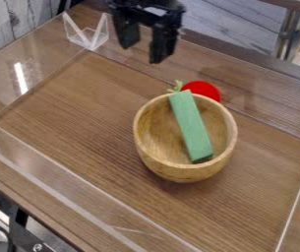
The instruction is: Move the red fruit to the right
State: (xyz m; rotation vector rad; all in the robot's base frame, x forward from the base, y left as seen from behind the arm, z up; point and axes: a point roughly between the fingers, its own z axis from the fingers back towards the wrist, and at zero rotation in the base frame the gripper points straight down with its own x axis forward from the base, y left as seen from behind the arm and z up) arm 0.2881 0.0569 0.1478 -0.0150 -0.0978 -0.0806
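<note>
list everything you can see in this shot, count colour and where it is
red fruit: 1, red with a green stem, on the table just behind the bowl, mostly hidden by its rim
wooden bowl: 1, light wood, centre right of the table
green block: 1, green, flat and long, leaning inside the bowl over its far rim
table: 1, dark wood grain, fenced by clear walls
clear stand: 1, transparent, far left corner
gripper: 1, black, above the far side of the table, left of the fruit, jaws open and empty

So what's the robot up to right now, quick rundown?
Black gripper open, empty, hovering up and left of target. Small round red fruit on table, tucked behind round wooden bowl. Flat green block leaning in bowl, close beside fruit.
</note>
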